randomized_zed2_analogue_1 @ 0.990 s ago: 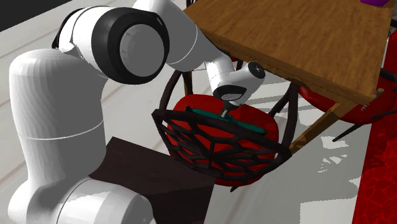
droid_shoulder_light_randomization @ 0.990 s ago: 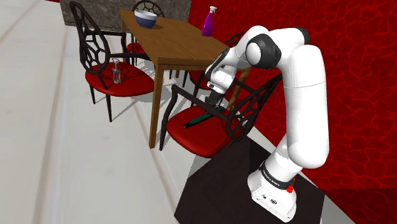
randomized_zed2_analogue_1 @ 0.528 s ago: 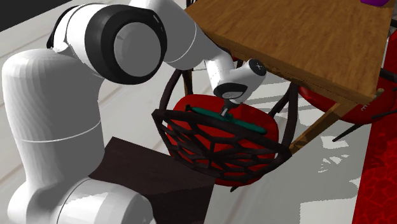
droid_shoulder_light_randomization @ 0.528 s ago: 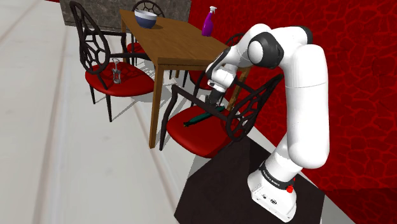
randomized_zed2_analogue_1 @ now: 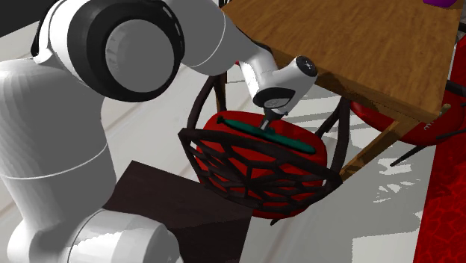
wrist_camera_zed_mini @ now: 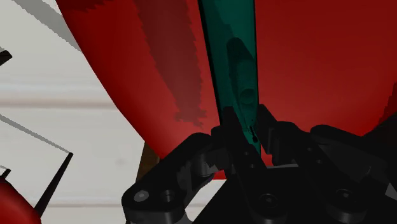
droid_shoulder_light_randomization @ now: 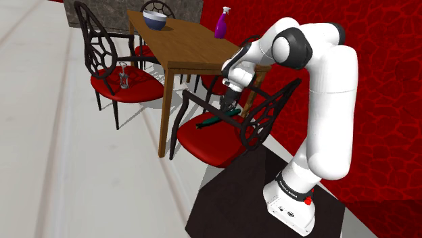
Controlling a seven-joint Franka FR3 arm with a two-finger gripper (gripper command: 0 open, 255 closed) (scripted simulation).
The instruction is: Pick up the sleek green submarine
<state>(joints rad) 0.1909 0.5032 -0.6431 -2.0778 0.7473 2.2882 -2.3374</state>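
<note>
The green submarine [wrist_camera_zed_mini: 230, 57] is in the grip. From the wrist view, the two black fingers [wrist_camera_zed_mini: 230, 130] are drawn in tight on either side of its slim hull, leaving the gripper [wrist_camera_zed_mini: 247, 135] barely open, just the width of the body it clasps. The hull runs straight away from the hand, dark teal-green, with a small raised fin along its top.

Right under it is the red seat cushion [wrist_camera_zed_mini: 318, 63] of the nearest chair. A darker shadow lies on the cushion beside the hull rather than beneath it, so the submarine [randomized_zed2_analogue_1: 293, 140] looks a touch clear of the seat, though contact can't be ruled out.

In the second exterior view the gripper [randomized_zed2_analogue_1: 267, 123] comes down on the long green body a little off its middle. The chair's dark lattice back [randomized_zed2_analogue_1: 254, 168] curves across in front.

Over to the shoulder view, and closest to the camera is the dark stand [droid_shoulder_light_randomization: 237, 203]. The white arm [droid_shoulder_light_randomization: 328, 101] rises from it and bends over the chair. There the submarine [droid_shoulder_light_randomization: 211, 122] stretches across the seat, just at the edge of the wooden table [droid_shoulder_light_randomization: 182, 44].

Further back, a second red-seated chair [droid_shoulder_light_randomization: 111, 88] sits on the far side of the table leg, with a small clear object [droid_shoulder_light_randomization: 124, 78] standing upright on it. On the tabletop there's a blue and white bowl [droid_shoulder_light_randomization: 155, 19] at the far end and a purple spray bottle [droid_shoulder_light_randomization: 221, 25] by the far edge. Behind everything are a red patterned wall [droid_shoulder_light_randomization: 385, 67] and a grey stone panel [droid_shoulder_light_randomization: 125, 8].
</note>
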